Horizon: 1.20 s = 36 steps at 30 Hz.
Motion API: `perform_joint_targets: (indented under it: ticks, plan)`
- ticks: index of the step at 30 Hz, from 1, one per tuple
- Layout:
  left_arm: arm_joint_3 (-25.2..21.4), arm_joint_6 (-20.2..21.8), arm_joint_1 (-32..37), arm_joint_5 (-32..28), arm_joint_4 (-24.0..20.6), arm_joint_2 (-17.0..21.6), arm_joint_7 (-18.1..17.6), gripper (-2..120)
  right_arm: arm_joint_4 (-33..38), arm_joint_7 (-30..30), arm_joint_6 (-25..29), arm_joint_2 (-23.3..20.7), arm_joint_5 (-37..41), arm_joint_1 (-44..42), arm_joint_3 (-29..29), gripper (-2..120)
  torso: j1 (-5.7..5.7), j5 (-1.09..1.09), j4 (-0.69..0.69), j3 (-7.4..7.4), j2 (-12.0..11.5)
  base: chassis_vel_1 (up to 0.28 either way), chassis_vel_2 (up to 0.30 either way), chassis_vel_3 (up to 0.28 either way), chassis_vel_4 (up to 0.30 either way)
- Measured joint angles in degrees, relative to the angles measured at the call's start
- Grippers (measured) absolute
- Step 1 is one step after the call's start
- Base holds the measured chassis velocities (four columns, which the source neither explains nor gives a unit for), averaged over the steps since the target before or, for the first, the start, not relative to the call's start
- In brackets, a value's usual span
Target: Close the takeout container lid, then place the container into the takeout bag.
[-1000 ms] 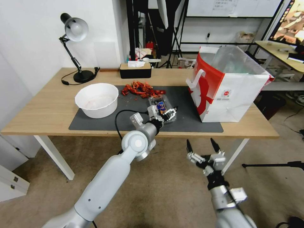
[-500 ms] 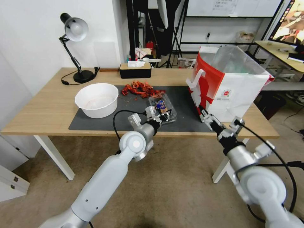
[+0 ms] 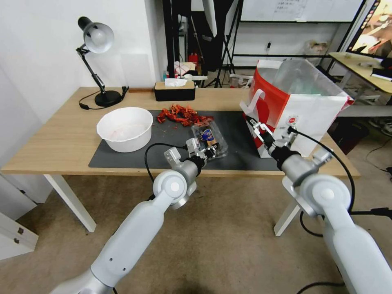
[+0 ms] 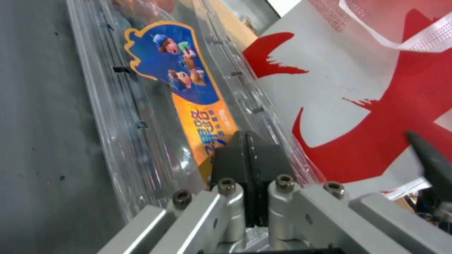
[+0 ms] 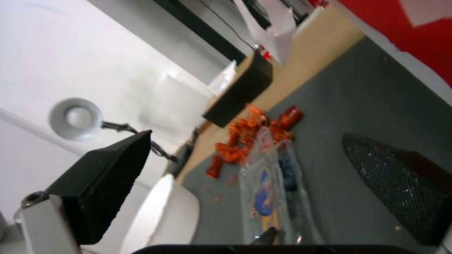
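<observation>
closing: left gripper (image 3: pixel 209 150) clenched, pressing the sticker-topped clear lid (image 3: pixel 209 136) of the small blueberry clamshell container (image 3: pixel 219 143)
moving: right gripper (image 3: pixel 261 129) released, near the white-and-red paper takeout bag (image 3: pixel 304 118)
next: probably a grasp

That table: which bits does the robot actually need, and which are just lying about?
Needed: small clear plastic clamshell container of blueberries; its clear hinged lid with blue-orange sticker; large white-and-red paper takeout bag.

Lying about: round white bowl; red scraps; black tissue box; desk lamp.
</observation>
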Motion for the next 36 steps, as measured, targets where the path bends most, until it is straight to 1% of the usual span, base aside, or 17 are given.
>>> perform_joint_targets:
  ticks: [2,6,11,14,15,16,17,20,29,36]
  plan:
    - [0.00,-0.04,-0.01,0.00,0.08,-0.01,0.02,0,-1.16,0.62,-0.90,-0.08,0.15,1.33,-0.69,100,0.00,0.00,0.00,0.00,0.00,0.000,0.000,0.000,0.000]
    - [0.03,-0.27,-0.04,0.08,0.48,0.05,0.17,0,-5.98,3.68,-5.35,-0.12,0.62,6.81,-4.13,100,0.00,0.00,0.01,0.00,0.00,0.000,0.000,0.000,0.000]
    - [0.02,-0.39,-0.05,0.09,0.59,0.06,0.23,0,-7.97,4.88,-7.15,0.06,0.71,9.45,-6.22,100,0.00,0.00,0.00,0.00,-0.01,0.000,0.000,0.000,0.000]
    - [0.09,-0.58,-0.11,0.11,0.73,0.08,0.25,0,-10.61,6.85,-9.71,0.49,0.92,13.10,-8.55,100,0.00,0.00,0.01,0.00,-0.01,0.000,0.000,0.000,0.000]
    - [0.09,-0.58,-0.11,0.11,0.73,0.08,0.25,0,-10.61,6.85,-9.71,0.49,0.92,13.10,-8.55,100,0.00,0.00,0.01,0.00,-0.01,0.000,0.000,0.000,0.000]
    - [0.10,-0.65,-0.12,0.12,0.74,0.08,0.25,0,-12.01,7.98,-11.44,0.65,0.93,14.94,-9.64,100,0.00,0.00,0.01,0.00,-0.01,0.000,0.000,0.000,0.000]
    - [0.10,-0.65,-0.12,0.12,0.74,0.08,0.25,0,-12.01,7.98,-11.44,0.65,0.93,14.94,-9.64,100,0.00,0.00,0.01,0.00,-0.01,0.000,0.000,0.000,0.000]
    - [-0.06,-0.67,-0.01,0.11,0.43,0.41,0.25,0,-13.41,9.43,-13.76,0.63,1.21,17.20,-11.24,100,0.00,0.00,0.01,0.00,-0.01,0.000,0.000,0.000,0.000]
    - [0.48,-0.93,0.05,-0.03,-0.18,1.50,0.25,0,-16.35,10.77,-17.22,0.63,2.11,20.37,-13.83,100,0.00,-0.01,0.00,0.00,-0.01,0.000,0.000,0.000,0.000]
    - [0.03,-0.96,0.47,-0.15,-0.20,1.59,0.22,0,-17.97,11.30,-18.29,0.57,2.15,22.25,-15.84,100,0.00,0.00,0.01,-0.01,-0.01,0.000,0.000,0.000,0.000]
